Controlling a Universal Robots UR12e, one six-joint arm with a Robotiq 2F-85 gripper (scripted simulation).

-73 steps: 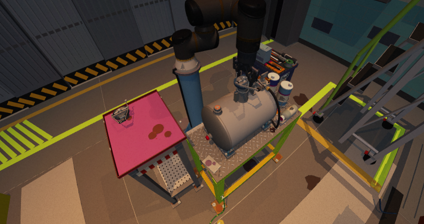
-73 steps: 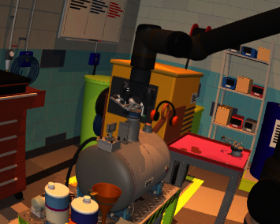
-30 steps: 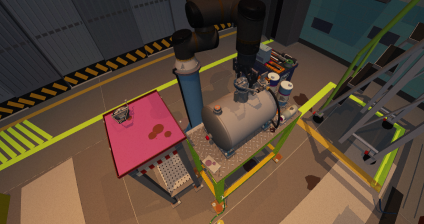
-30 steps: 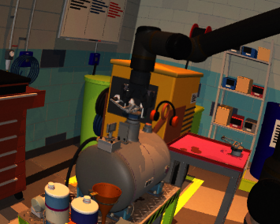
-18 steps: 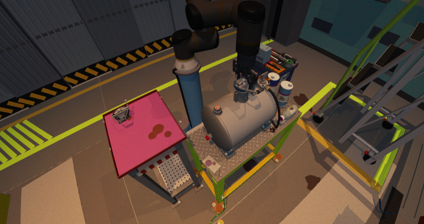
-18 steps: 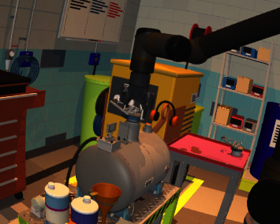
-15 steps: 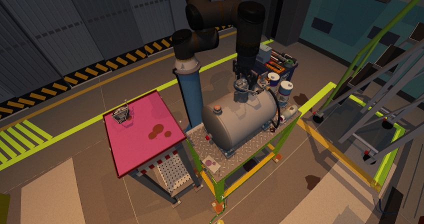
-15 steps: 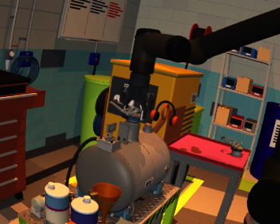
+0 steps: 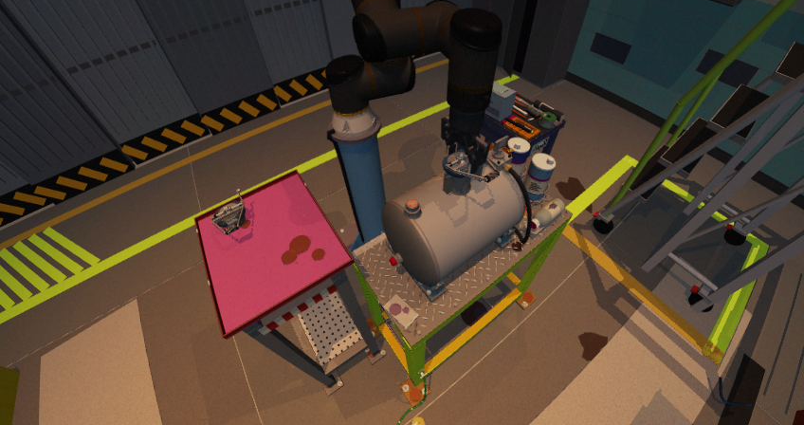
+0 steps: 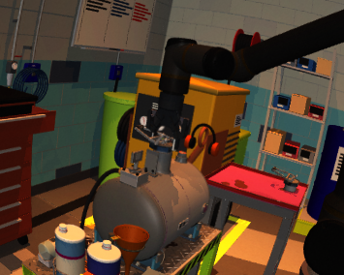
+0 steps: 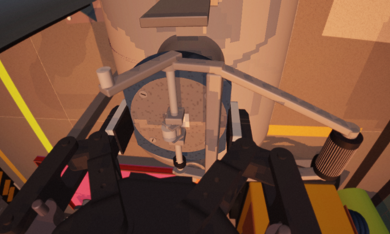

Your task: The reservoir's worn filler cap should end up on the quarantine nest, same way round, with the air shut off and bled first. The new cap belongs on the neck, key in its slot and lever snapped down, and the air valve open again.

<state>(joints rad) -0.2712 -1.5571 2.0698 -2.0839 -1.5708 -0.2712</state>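
Above the grey reservoir tank (image 9: 451,226), my gripper (image 11: 176,125) is closed on the new filler cap (image 11: 177,112), lowered onto the tank's neck. The cap is a round speckled disc with a blue rim, and its lever arms stick out to either side. From the side camera the cap (image 9: 464,167) sits under the wrist over the tank's far end. A second cap (image 9: 228,217) stands on the pink table (image 9: 271,249) to the left, with its lever raised. An orange fitting (image 9: 412,205) sits on the tank's near end.
Two white canisters (image 9: 533,164) stand behind the tank, next to a toolbox (image 9: 522,119). An orange funnel (image 10: 131,239) stands at the tank's end. The blue arm pedestal (image 9: 361,181) rises between table and tank. A grey stair frame (image 9: 711,156) fills the right side.
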